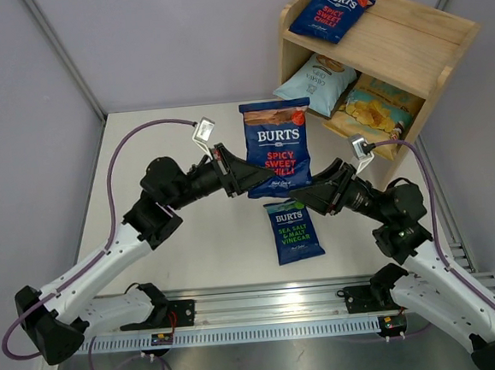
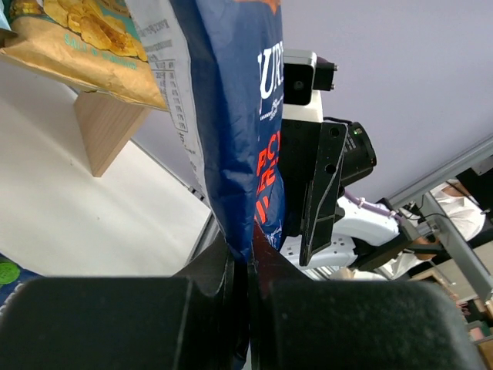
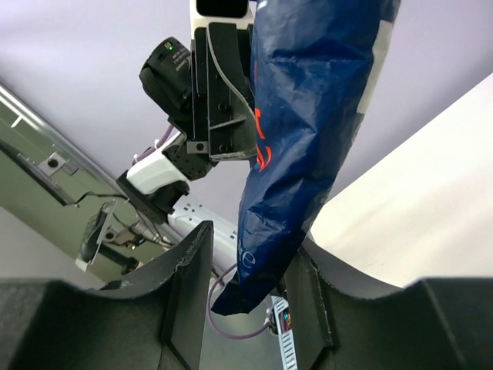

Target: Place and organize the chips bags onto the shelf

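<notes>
Red-lettered Burts bag (image 1: 277,148) hangs upright above the table (image 1: 174,234), between your two arms. Your left gripper (image 1: 249,178) is clamped tight on its lower left edge. Your right gripper (image 1: 315,190) stands parted around the lower right corner, not pinching it. The green-lettered bag (image 1: 294,231) lies flat near that lower edge. On the shelf (image 1: 407,35), bare top board shows right of a second Burts bag (image 1: 331,11).

The dark-blue crisp bag (image 1: 331,10) atop the light wooden shelf (image 1: 412,43) reads "BURTS SPICY SWEET CHILLI", as does the raised dark-blue bag (image 1: 277,148) left of the shelf; the green-lettered dark-blue bag (image 1: 293,231) further from it reads "SEA SALT & MALT VINEGAR"
</notes>
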`<state>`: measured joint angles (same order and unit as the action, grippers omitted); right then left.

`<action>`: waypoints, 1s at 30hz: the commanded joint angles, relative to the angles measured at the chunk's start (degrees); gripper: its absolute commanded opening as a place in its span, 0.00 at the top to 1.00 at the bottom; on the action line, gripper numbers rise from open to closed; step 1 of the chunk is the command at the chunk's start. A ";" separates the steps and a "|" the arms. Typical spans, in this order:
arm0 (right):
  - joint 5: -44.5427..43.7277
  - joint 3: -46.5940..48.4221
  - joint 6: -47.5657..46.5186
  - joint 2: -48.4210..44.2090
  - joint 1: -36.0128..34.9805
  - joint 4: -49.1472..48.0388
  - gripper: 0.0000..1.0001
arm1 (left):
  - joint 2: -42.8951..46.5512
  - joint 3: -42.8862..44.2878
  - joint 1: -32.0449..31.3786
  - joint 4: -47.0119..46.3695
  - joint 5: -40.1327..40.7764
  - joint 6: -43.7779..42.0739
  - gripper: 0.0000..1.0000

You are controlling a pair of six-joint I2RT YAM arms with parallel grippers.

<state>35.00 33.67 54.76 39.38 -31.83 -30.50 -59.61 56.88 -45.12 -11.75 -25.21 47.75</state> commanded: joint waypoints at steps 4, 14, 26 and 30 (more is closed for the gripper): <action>-6.35 -0.45 -1.59 -2.20 -0.51 -0.61 0.56 | -2.69 0.95 0.04 -6.09 -2.03 3.67 0.97; -13.46 -0.80 -1.33 -3.43 -0.42 4.92 0.58 | -3.58 1.65 0.04 -7.85 -7.65 2.97 0.97; -17.42 0.96 -0.36 -4.31 -0.51 7.91 0.88 | -1.12 2.71 0.04 1.70 2.87 -3.18 0.62; -20.75 2.97 -0.71 -4.92 -0.51 11.94 0.88 | 2.57 2.53 0.04 8.13 13.07 -7.74 0.42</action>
<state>19.00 32.99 54.37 35.48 -32.32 -19.97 -60.77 57.12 -45.04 -7.86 -21.28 44.93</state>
